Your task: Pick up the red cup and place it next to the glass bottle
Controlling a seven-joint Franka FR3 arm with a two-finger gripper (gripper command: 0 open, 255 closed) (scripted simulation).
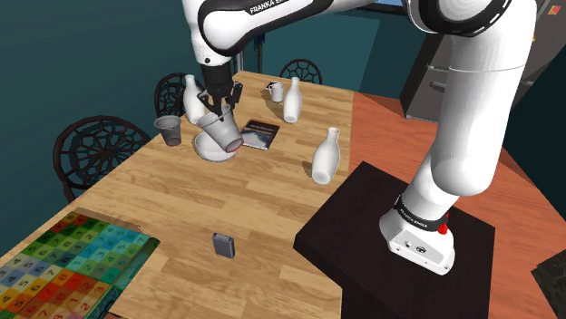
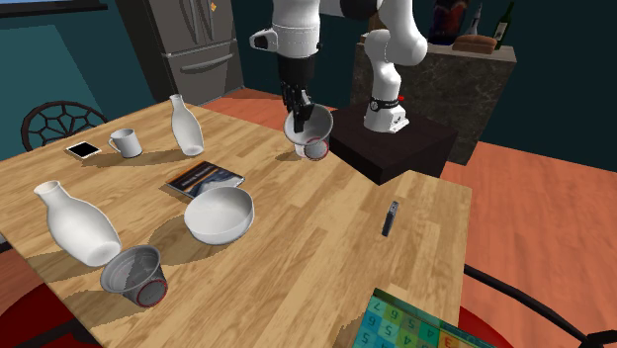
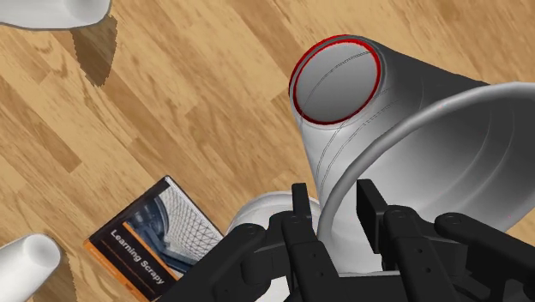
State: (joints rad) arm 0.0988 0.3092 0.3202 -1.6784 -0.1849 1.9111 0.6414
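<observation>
I have the gripper (image 3: 336, 204) clamped on the rim wall of the grey, red-ringed cup (image 3: 403, 120). It holds the cup tilted in the air over the middle of the table (image 1: 245, 204), by the white bowl (image 2: 218, 216).

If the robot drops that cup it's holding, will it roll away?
Probably: the cup is round and tapered, so on its side it would likely roll in a curve. Its wall looks thin, so it is probably light.
</observation>
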